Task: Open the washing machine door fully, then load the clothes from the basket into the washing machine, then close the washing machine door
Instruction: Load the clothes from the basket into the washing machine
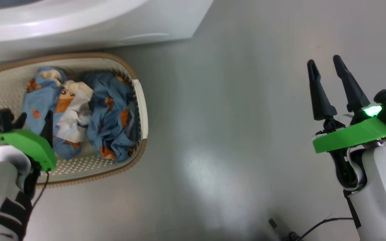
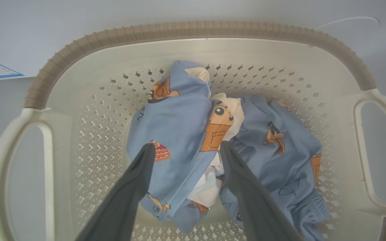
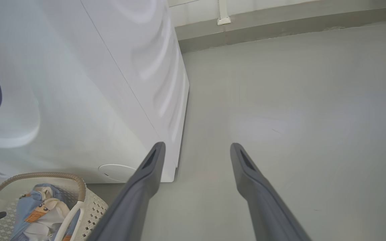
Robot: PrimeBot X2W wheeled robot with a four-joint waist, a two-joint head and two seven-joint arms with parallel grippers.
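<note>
- The cream perforated plastic basket point(image 1: 142, 110) stands on the grey floor point(image 1: 246, 117), just before the white boxy washing machine point(image 1: 79, 20).
- The light blue bear-print clothes point(image 1: 109, 120) lie in the basket.
- The left claw point(image 1: 36, 115) hangs over the clothes; the right claw point(image 1: 324, 60) hangs well right of the basket.

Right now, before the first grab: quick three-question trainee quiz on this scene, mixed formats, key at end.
1. True or false: the left gripper is open, fingers pointing at the light blue bear-print clothes in the cream perforated plastic basket.
2. The right gripper is over: A) the basket, B) bare grey floor, C) the white boxy washing machine.
3. Fill in: the basket's woven-look rim is coloured ____.
Key: 1 true; 2 B; 3 brown.
</note>
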